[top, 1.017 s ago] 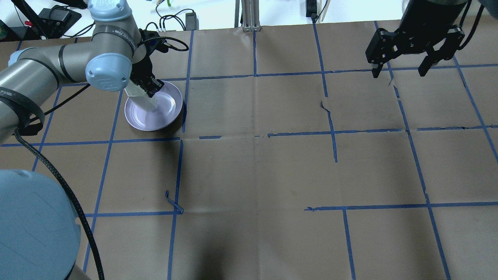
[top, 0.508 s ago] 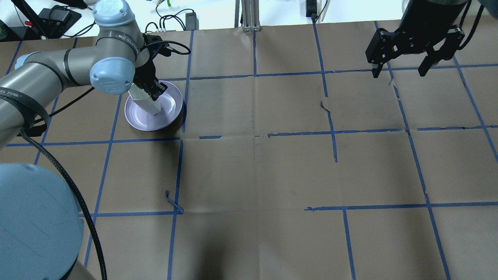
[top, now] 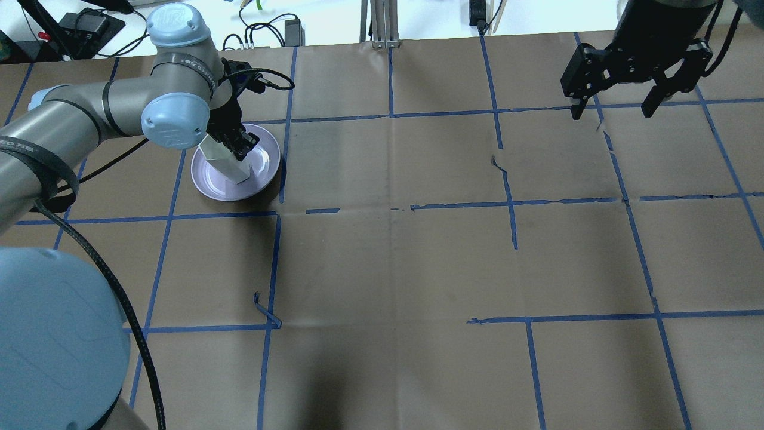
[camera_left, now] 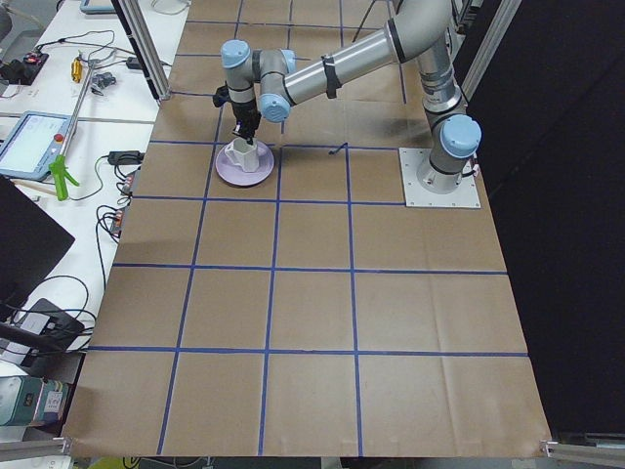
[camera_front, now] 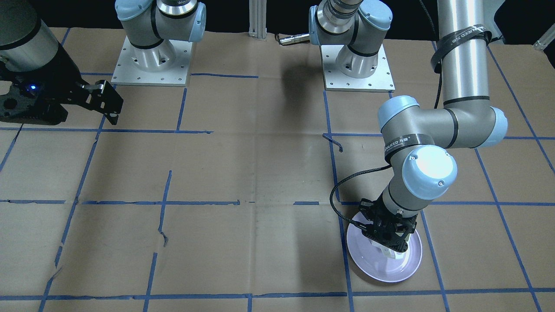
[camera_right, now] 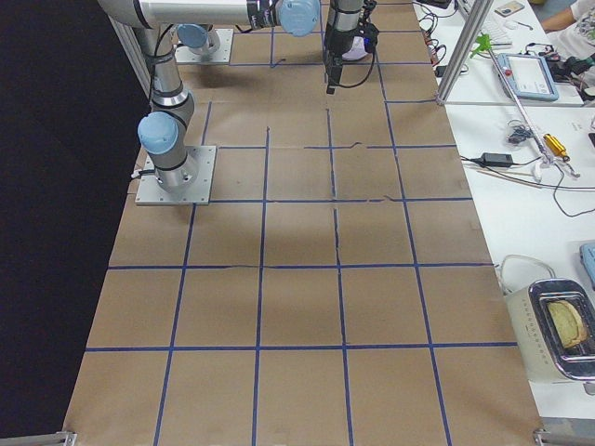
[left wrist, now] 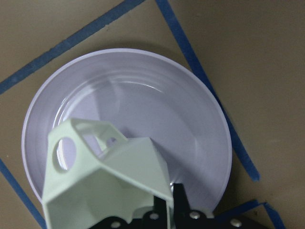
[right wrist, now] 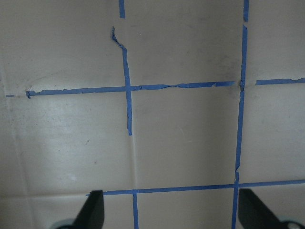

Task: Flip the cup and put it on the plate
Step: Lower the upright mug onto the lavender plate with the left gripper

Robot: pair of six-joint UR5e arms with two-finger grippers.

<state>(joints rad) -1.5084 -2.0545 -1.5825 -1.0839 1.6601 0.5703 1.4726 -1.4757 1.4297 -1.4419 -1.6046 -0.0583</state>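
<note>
Right now the cup (top: 225, 162) is over the middle of the plate (top: 262, 166), a touch toward the plate's nine o'clock in the overhead view. From my left wrist camera its squared handle points to about ten o'clock. The side view from the left end makes it read as mouth-up, so I judge the flip done and the set-down in hand. I cannot tell whether its base is touching the plate or just above it.

The left gripper (top: 236, 141) comes down from above and is clamped on the cup's wall at the rim. That hold leaves the base free to meet the plate flat, and it keeps the fingers clear of the raised rim. The plate lies at roughly ten o'clock on the table, beside a blue tape line at its three o'clock. The cup is well inside the rim, so I expect it to stand without tipping once let go.

The right gripper (top: 613, 112) hangs at about two o'clock on the table, well apart from the plate. Its fingers (right wrist: 93, 212) are spread wide with only bare paper between them, parked out of the way.
</note>
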